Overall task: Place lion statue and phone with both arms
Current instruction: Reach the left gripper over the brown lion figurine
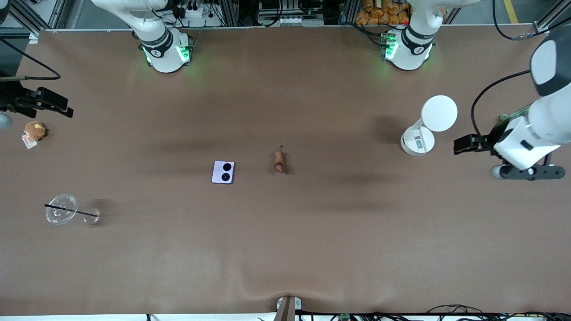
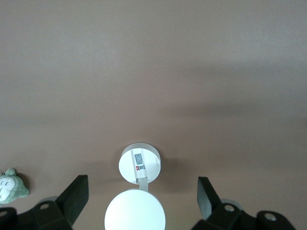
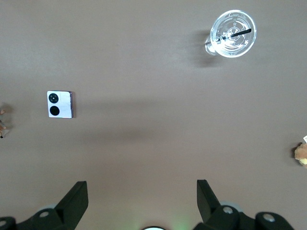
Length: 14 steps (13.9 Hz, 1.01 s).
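The left gripper (image 2: 139, 201) hung with fingers apart over the white lamp (image 1: 424, 129) at its end of the table; the right gripper (image 3: 141, 201) hung likewise spread over its own end. Mid-table lay the phone (image 1: 223, 172), with the lion statue (image 1: 279, 160) near it toward the left arm's end.

Lion statue (image 1: 279, 161): too small in the front view to make out a head, legs or face; in the right wrist view only a sliver shows at the picture's edge. Brown plush toy (image 1: 35, 130): cut by the edge in the right wrist view; the tag beside it is unreadable. Grey-green plush (image 2: 12, 186): partly cut off in the left wrist view, and in the front view almost wholly hidden by the left arm. White lamp (image 1: 424, 129): label on its base illegible; head cut by the lower edge in the left wrist view. Right end effector (image 1: 53, 104): its arm runs off the frame.
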### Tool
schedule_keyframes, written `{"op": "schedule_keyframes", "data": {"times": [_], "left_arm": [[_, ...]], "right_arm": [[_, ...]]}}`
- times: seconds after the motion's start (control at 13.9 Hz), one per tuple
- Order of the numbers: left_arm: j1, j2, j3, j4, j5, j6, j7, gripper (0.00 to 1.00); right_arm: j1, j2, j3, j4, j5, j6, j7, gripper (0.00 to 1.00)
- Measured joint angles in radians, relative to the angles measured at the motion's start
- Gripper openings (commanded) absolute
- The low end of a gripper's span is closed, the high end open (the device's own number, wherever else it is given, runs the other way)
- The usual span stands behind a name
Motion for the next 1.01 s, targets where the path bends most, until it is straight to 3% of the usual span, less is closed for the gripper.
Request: {"op": "schedule_keyframes", "data": {"times": [0.5,1.01], "left_arm": [[-0.119,0.020,-0.006,0.013,-0.014,0.057,-0.007,1.00],[-0.303,0.117,-0.011,0.016,-0.048,0.261,-0.160,1.00]], "right_arm": [[0.000,0.001,0.000,-0.011,0.000,0.003,0.000,1.00],[-0.001,0.001,-0.001,-0.012,0.000,0.012,0.000,1.00]]}}
